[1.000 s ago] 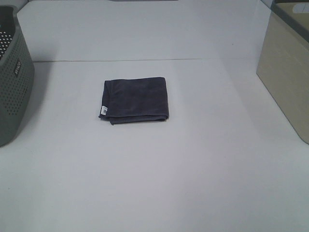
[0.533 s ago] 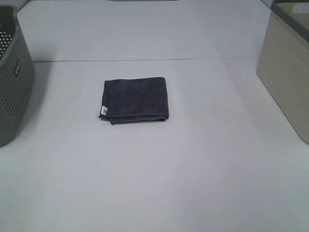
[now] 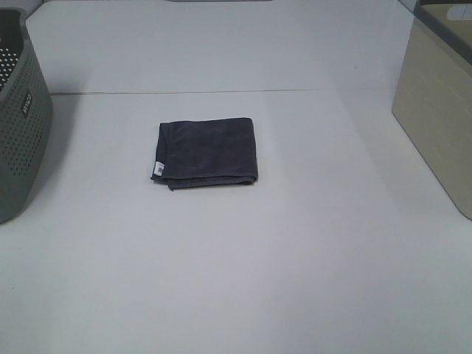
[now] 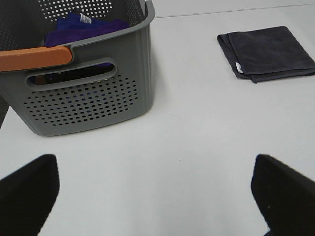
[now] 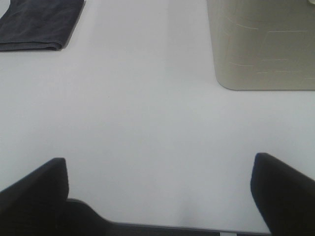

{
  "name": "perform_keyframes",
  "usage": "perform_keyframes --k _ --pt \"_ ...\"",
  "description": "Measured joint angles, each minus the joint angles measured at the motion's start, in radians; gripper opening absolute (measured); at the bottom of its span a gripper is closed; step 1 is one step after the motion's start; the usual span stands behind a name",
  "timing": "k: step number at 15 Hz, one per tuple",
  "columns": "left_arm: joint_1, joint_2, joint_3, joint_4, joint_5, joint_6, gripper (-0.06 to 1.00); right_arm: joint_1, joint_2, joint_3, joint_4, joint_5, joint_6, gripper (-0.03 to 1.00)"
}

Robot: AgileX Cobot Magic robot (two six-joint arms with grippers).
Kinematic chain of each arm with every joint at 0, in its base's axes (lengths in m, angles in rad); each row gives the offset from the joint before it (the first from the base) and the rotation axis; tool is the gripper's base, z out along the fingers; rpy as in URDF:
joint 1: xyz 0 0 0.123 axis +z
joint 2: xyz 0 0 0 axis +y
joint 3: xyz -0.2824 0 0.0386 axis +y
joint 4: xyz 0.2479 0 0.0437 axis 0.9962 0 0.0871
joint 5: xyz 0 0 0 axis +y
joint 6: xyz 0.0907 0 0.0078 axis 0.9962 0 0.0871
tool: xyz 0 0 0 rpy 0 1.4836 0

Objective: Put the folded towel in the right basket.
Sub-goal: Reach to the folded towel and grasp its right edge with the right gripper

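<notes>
A dark grey folded towel [image 3: 206,153] lies flat on the white table, a little left of centre. It also shows in the left wrist view [image 4: 268,52] and in the right wrist view [image 5: 39,22]. The beige right basket [image 3: 439,103] stands at the right edge of the table and shows in the right wrist view [image 5: 263,42]. Neither arm shows in the exterior high view. My left gripper [image 4: 155,196] is open and empty, far from the towel. My right gripper [image 5: 157,196] is open and empty, with the towel and the basket both ahead of it.
A grey perforated basket [image 3: 18,118] stands at the left edge. In the left wrist view it [image 4: 93,93] has an orange handle [image 4: 34,58] and holds blue and purple cloths [image 4: 83,27]. A seam [image 3: 221,91] crosses the table behind the towel.
</notes>
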Motion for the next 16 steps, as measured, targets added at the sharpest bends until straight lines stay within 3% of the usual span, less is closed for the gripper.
perform_keyframes --k 13,15,16 --pt "0.0 0.0 0.0 0.0 0.0 0.0 0.99 0.0 0.009 -0.005 0.001 0.0 -0.001 0.96" --pt "0.0 0.0 0.0 0.0 0.0 0.0 0.99 0.0 0.177 -0.087 0.032 -0.007 -0.001 0.96" --pt "0.0 0.0 0.0 0.0 0.0 0.0 0.99 0.0 0.388 -0.206 0.078 -0.019 -0.001 0.96"
